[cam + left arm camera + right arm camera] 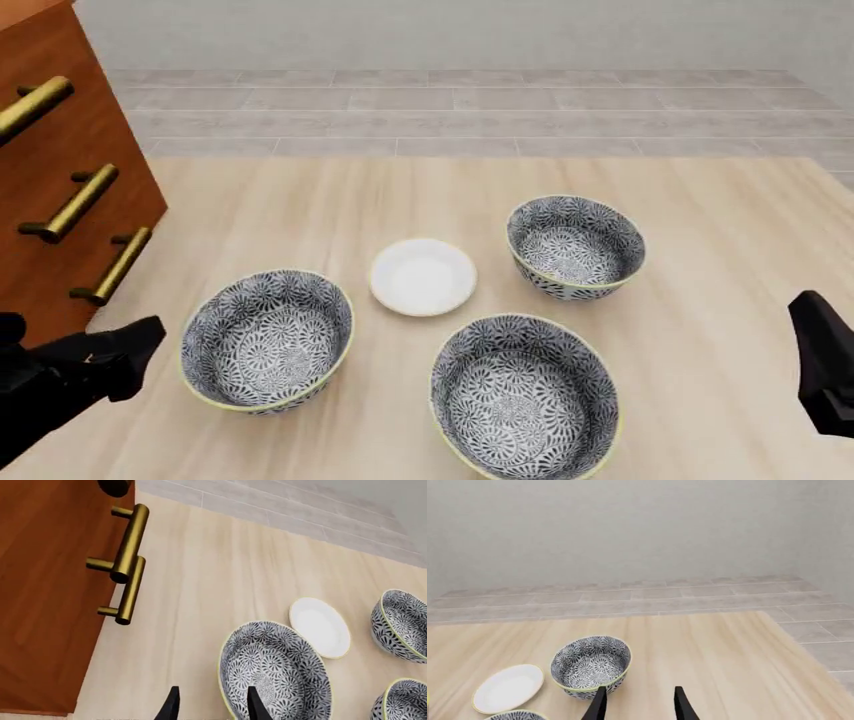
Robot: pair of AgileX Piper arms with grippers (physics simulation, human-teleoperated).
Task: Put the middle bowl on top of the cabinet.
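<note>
Three patterned bowls stand on the table. The middle bowl (525,395) (403,700) is the near one, between the left bowl (267,338) (273,670) and the far right bowl (575,245) (400,625) (590,665). The cabinet (67,200) (47,605) stands at the far left, with brass handles. My left gripper (212,707) (127,355) is open and empty, low beside the left bowl's outer side, between it and the cabinet. At the table's right edge my right gripper (639,705) (821,360) is open and empty, well away from all the bowls.
A small white saucer (423,276) (320,627) (508,687) lies between the three bowls. The cabinet's bar handles (127,565) stick out toward the left gripper. Beyond the wooden table (694,200) is a tiled floor.
</note>
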